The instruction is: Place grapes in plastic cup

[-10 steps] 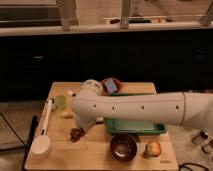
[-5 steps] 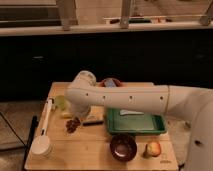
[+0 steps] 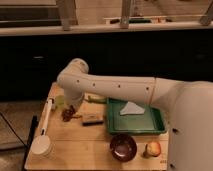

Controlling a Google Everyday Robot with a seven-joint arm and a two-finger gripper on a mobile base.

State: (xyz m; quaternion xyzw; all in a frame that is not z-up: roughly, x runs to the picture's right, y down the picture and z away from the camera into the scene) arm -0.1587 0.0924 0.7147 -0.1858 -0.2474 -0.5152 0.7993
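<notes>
Left of centre on the tabletop point(image 3: 85, 146), your pincer point(image 3: 72, 108) sits over the grapes point(image 3: 66, 115); grip state: closed. Plastic cup point(image 3: 60, 101) stands just beside, upper left. Risk: the arm may tip it.

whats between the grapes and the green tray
In the camera view, a small dark flat object lies on the table between the grapes and the green tray. The gripper hangs just above the grapes, beside the plastic cup.
</notes>
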